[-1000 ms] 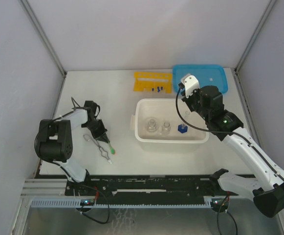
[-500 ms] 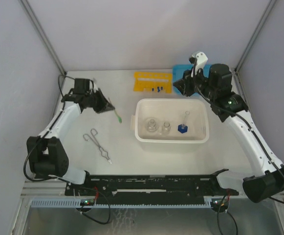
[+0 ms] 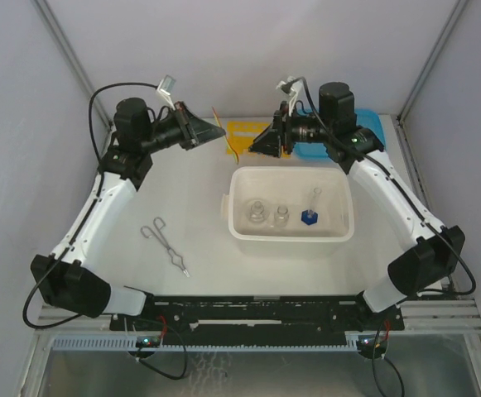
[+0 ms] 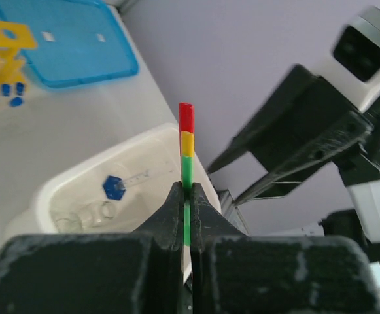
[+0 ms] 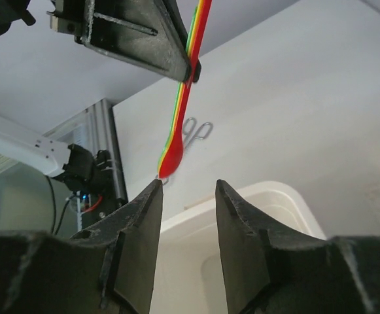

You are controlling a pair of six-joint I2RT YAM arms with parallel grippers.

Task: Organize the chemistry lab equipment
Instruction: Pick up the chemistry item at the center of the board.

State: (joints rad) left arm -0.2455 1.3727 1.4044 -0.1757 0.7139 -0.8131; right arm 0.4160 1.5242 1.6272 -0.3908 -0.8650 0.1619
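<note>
The left gripper (image 3: pixel 216 132), raised above the table's far side, is clamped tight on the green-tipped stick (image 4: pixel 186 154), which juts past its fingertips. Facing it, the right gripper (image 5: pixel 184 196) stands partly open and empty, the stick's red end just beyond its fingertips.

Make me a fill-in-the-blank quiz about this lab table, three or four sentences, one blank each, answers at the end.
1. The left end effector is shut on the ____ stick.
2. The metal tongs lie on the table to the ____ of the white tub in the top view.
3. The tube with the blue base stands inside the white ____.
4. The right end effector faces the stick with its fingers ____.

Missing words: striped; left; tub; open
</note>
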